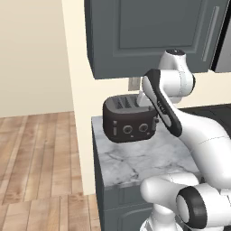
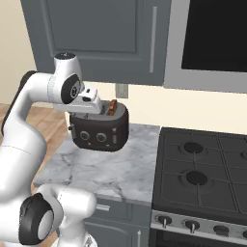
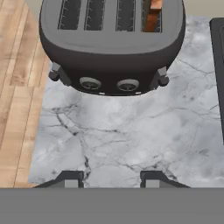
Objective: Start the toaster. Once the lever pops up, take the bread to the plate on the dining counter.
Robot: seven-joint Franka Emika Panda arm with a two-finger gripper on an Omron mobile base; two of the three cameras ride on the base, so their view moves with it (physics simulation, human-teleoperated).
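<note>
The dark grey toaster stands at the back of a small marble counter. A brown slice of bread sticks up out of its rightmost slot. My gripper hovers short of the toaster's front edge, pointing down at the bare marble in front of it. Its fingertips stand apart with nothing between them. A lever knob shows at each end of the toaster's front face. The plate and the dining counter are out of view.
A black gas stove adjoins the counter on the right. Dark grey upper cabinets hang close above the toaster, with a wall outlet behind it. Wooden floor lies left of the counter's edge.
</note>
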